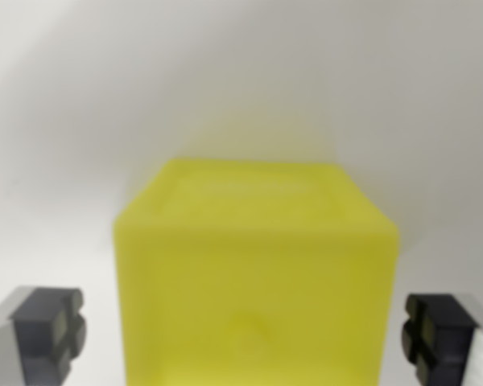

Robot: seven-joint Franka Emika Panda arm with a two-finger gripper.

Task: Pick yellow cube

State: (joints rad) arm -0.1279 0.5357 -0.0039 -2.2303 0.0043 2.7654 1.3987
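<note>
A yellow cube [256,281] fills the middle of the wrist view, blurred from being very close. It rests on a white surface [225,80]. My gripper [241,334] is open and straddles the cube. One dark fingertip [52,330] shows at the wrist view's lower left, and the other fingertip [436,334] shows at the lower right. A small gap of white separates each pad from the cube's side faces. The cube's lower part runs out of the bottom of the picture.
A plain white surface surrounds the cube, with a faint yellow glow reflected on it just behind the cube's top edge. Nothing else shows in the view.
</note>
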